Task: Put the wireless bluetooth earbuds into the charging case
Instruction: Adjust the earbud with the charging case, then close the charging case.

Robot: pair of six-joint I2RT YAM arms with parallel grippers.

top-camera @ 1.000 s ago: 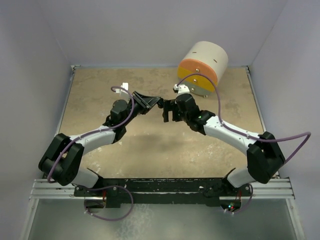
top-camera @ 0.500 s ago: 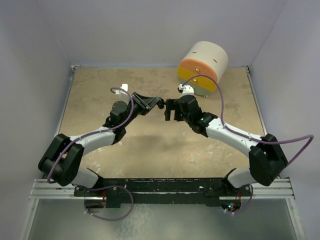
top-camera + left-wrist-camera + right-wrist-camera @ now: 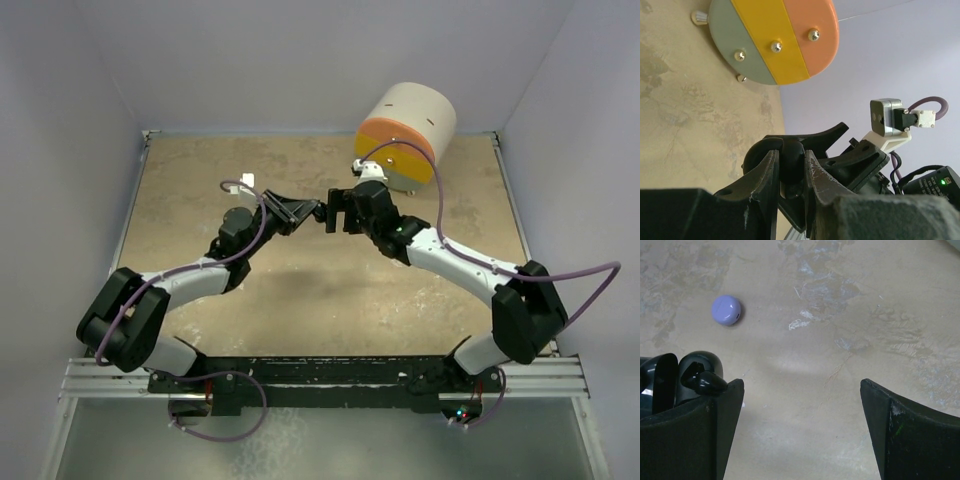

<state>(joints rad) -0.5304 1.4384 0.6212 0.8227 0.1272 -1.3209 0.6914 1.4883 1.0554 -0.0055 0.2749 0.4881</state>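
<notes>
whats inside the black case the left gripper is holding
One black earbud shows in the opening of the black case, which the left gripper clamps. The rest of its inside is hidden by shadow and a finger of the right gripper.

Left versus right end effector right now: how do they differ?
The left end effector is shut on the black rounded charging case. The right end effector is wide open with nothing between its fingers. The right one points down at the tan table, while the left one appears to lie more level. Both are black and two-fingered, and they meet tip to tip in the top view.
</notes>
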